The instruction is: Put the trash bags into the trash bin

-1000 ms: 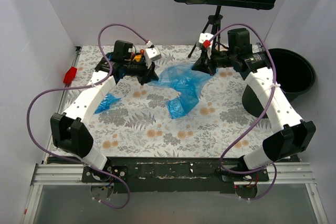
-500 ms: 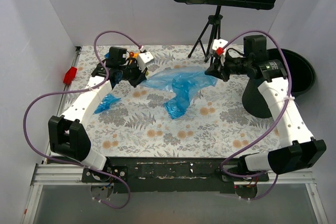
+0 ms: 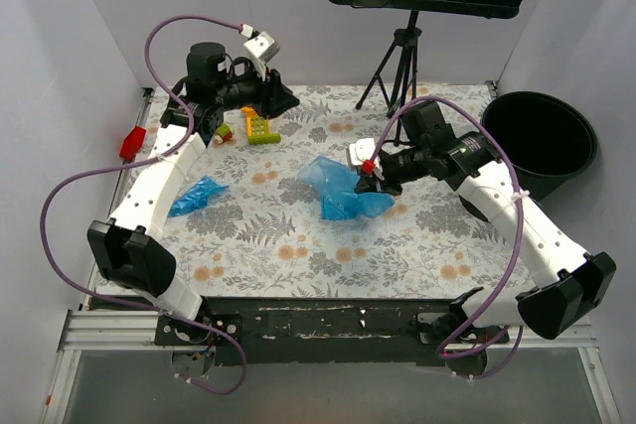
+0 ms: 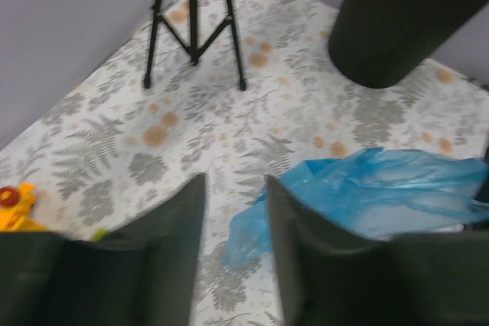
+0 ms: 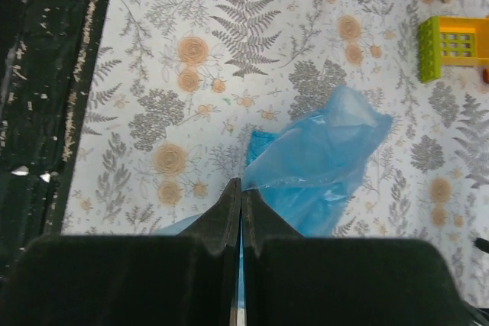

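Right, far L: small blue wad lies on the tbl beside yr L arm. L gripper hangs near the toy blocks, jaws a bit apart, nothing in them. Mid-tbl, yr R gripper is pinched tight on the big blue bag. Black bin stands far R, well apart.

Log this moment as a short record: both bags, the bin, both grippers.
large trash bag: bunched at the centre, pinched at one edge
small trash bag: folded wad lying at the left side, untouched
trash bin: upright at the far right, no blue visible inside
left gripper: jaws apart, holding nothing, raised near the toy blocks
right gripper: jaws shut on the large trash bag
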### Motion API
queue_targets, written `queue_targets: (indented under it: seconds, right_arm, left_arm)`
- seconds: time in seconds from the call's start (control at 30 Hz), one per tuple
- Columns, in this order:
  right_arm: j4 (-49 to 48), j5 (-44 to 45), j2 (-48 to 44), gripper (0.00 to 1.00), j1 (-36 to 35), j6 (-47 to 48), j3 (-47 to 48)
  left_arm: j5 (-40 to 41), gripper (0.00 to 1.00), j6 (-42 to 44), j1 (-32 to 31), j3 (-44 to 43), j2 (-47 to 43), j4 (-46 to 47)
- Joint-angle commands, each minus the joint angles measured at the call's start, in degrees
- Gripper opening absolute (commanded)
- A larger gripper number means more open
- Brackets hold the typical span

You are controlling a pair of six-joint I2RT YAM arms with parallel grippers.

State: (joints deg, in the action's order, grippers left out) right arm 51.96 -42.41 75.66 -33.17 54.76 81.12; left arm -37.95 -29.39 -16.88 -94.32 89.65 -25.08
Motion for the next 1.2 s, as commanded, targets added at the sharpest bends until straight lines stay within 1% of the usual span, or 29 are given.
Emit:
queue_targets:
  seconds: [0.0,0.07,0.1,0.23,0.3,0.43,0.47,0.5,0.6,0.67,0.7,0.73,0.77,0.8,0.83,0.93,0.97,1.03,1.07,1.17]
  right_arm:
    - [-1.2,4.9,-2.8,0.01,-0.7,7.4,1.7]
    - [0.3,5.2,-2.4,0.01,-1.4,9.5,3.0]
    - [1.3,5.2,-2.1,0.01,-1.9,9.8,3.7]
    - [3.1,5.3,-1.5,0.01,-3.1,10.2,5.7]
    - [3.0,6.0,-1.7,0.01,-3.6,9.5,5.7]
    - [1.6,7.1,-1.9,0.01,-3.6,6.1,5.5]
    - [0.3,7.5,-2.1,0.01,-3.6,4.6,5.1]
    - [-1.1,8.0,-2.3,0.01,-3.6,2.7,4.6]
    - [-1.6,8.6,-1.8,0.01,-3.6,2.0,4.3]
    - [-2.0,8.9,-1.7,0.01,-3.6,1.2,4.4]
    - [-2.0,8.8,-1.3,0.01,-3.6,1.2,4.6]
    - [-2.1,8.8,-1.1,0.01,-3.6,1.2,4.9]
    - [-2.1,8.7,-1.0,0.01,-3.6,1.2,5.4]
    - [-2.2,8.6,-0.7,0.01,-3.6,1.2,5.8]
    - [-2.3,8.4,-0.5,0.01,-3.6,1.3,6.1]
    - [-2.5,8.2,-0.1,0.01,-3.6,1.1,6.9]
    - [-2.5,8.1,0.1,0.01,-3.6,0.9,7.1]
    - [-2.7,8.4,0.1,0.01,-3.6,0.5,7.6]
    - [-2.6,8.9,0.2,0.01,-3.6,0.3,7.7]
    - [-2.9,10.6,-0.1,0.01,-3.6,-0.3,7.4]
  left_arm:
    - [-14.5,0.45,-5.4,-0.9,4.1,0.0,2.8]
    - [-17.8,0.50,-4.5,-2.4,7.1,0.3,6.0]
    - [-18.9,0.51,-3.3,-3.2,7.5,1.2,6.4]
    - [-23.0,0.56,0.2,-5.7,5.3,6.9,6.4]
    - [-27.6,0.60,1.0,-6.4,3.5,9.8,6.4]
    - [-30.9,0.62,4.6,-7.2,2.5,9.2,5.2]
    - [-30.8,0.63,6.9,-7.1,2.5,8.7,3.7]
    - [-30.6,0.63,11.8,-7.1,2.0,8.4,1.0]
    - [-28.9,0.63,27.0,-7.2,-3.1,9.6,-14.2]
    - [-27.2,0.62,40.2,-7.2,-8.5,11.8,-27.1]
    - [-26.3,0.62,45.2,-7.3,-10.9,13.2,-33.7]
    - [-25.3,0.62,49.4,-7.5,-13.0,14.5,-37.9]
    - [-24.3,0.62,51.9,-7.8,-13.9,15.2,-40.9]
    - [-23.5,0.62,54.1,-8.2,-13.8,15.6,-42.1]
    - [-22.9,0.62,54.5,-8.6,-12.7,15.3,-41.2]
    - [-21.7,0.62,52.9,-10.6,-8.5,14.2,-34.4]
    - [-21.2,0.61,53.1,-11.3,-7.4,14.2,-32.9]
    - [-20.8,0.54,53.6,-12.1,-7.1,14.9,-32.0]
    - [-20.5,0.45,55.4,-12.5,-7.4,15.4,-33.4]
    - [-20.3,0.24,56.8,-12.9,-7.8,15.9,-36.1]
